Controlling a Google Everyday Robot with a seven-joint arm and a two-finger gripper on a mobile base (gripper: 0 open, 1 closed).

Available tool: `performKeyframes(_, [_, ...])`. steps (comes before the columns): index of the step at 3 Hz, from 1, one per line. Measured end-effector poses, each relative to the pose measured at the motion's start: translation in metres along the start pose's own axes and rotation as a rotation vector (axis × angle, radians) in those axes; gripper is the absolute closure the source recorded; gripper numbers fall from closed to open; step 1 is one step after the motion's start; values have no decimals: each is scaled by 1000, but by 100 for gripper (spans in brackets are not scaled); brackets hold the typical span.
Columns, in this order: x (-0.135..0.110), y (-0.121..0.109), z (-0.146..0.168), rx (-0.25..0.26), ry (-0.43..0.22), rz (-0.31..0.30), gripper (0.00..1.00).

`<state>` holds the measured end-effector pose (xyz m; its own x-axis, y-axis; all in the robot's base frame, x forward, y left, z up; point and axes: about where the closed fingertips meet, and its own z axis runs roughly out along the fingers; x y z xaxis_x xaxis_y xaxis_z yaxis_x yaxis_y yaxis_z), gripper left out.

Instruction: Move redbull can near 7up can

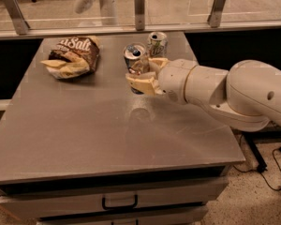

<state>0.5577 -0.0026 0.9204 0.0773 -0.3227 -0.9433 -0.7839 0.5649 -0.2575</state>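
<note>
The redbull can (135,58) is a slim silver can with blue patches and an open silver top. It stands upright in my gripper (145,76), whose tan fingers (141,84) are shut around its lower body, a little above the grey table (84,135). The 7up can (157,43), white with green lettering, stands on the table just behind and to the right of the redbull can, close to it. My white arm (225,95) reaches in from the right.
A brown and white chip bag (72,56) lies at the table's back left. A glass rail with metal posts (139,8) runs along the back edge. Drawers with a handle (119,203) sit below the front edge.
</note>
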Motion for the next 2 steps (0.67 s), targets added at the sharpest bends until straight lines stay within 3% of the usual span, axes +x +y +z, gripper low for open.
performKeyframes(2, [28, -74, -19, 146, 21, 11, 100])
